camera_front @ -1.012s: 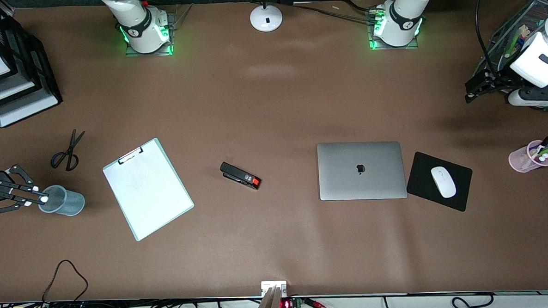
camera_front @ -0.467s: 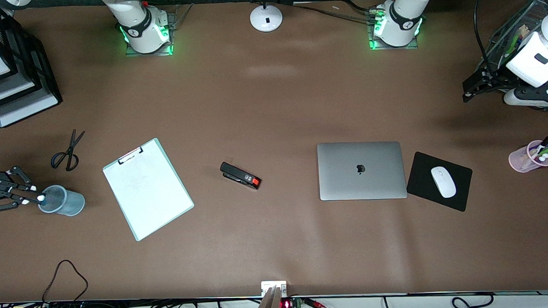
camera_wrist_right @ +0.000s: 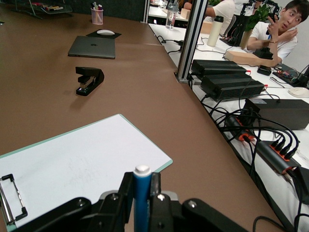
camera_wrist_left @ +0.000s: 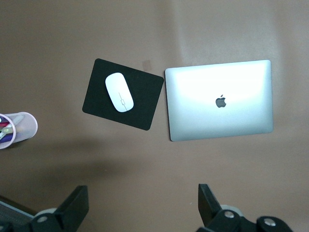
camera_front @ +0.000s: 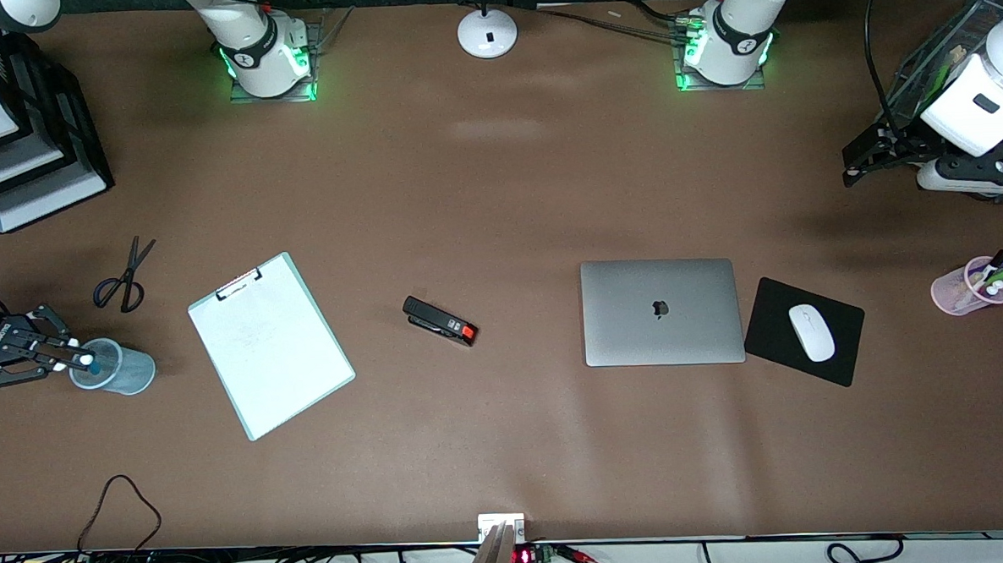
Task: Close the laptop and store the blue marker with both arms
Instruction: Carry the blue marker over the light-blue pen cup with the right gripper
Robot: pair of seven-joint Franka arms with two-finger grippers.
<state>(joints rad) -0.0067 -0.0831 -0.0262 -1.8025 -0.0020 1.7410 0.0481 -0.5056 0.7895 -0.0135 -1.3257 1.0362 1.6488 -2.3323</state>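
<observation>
The silver-grey laptop point(camera_front: 661, 312) lies closed on the brown table, with its apple logo up; it also shows in the left wrist view point(camera_wrist_left: 219, 99). My right gripper point(camera_front: 77, 361) is shut on the blue marker point(camera_wrist_right: 141, 193), whose white tip points away from the wrist. It holds the marker's tip at the rim of a grey-blue cup point(camera_front: 129, 374) at the right arm's end of the table. My left gripper point(camera_wrist_left: 143, 195) hangs open and empty, high over bare table at the left arm's end point(camera_front: 854, 167).
Scissors lie near the cup, and between the cup and the laptop lie a clipboard point(camera_front: 271, 346) and a black stapler point(camera_front: 440, 320). A black mouse pad point(camera_front: 774, 320) with a white mouse point(camera_front: 811, 332) sits beside the laptop. A pink pen cup point(camera_front: 972, 288) stands toward the left arm's end. Stacked black trays point(camera_front: 30, 150) stand toward the right arm's end.
The right gripper has sunk lower at the cup's rim, still holding the marker. The left arm has drifted slightly toward the robots' bases. The laptop has not moved.
</observation>
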